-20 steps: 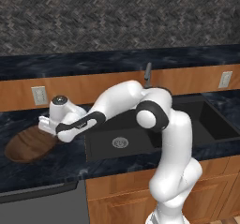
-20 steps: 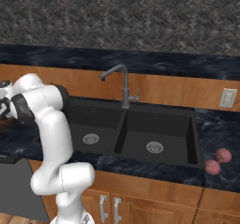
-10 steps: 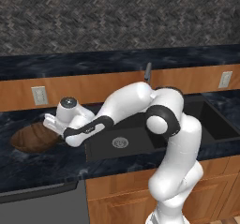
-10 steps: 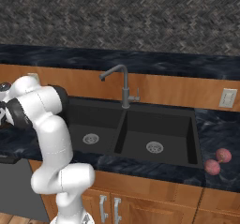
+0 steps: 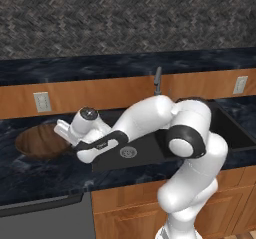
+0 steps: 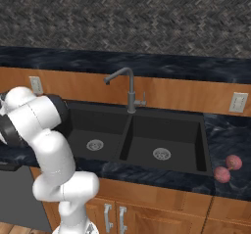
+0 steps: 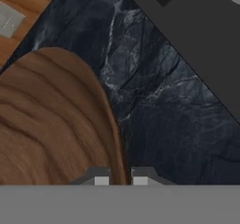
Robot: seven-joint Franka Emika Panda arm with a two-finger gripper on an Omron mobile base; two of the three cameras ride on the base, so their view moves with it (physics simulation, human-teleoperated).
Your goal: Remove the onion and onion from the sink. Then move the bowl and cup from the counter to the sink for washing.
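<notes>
Left base view, hand [image 5: 64, 131] at right rim of wooden bowl [image 5: 36, 141] on surface [image 5: 45, 175] left of sink [image 5: 150, 148], right base view, two onions [image 6: 228, 168] near right front edge, hand view, fingertips [image 7: 99, 177] open astride bowl rim (one either side).

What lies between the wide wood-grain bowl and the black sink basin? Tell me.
In the hand view, only a bare strip of dark marbled counter separates the wide brown wood-grain bowl from the black sink.
</notes>
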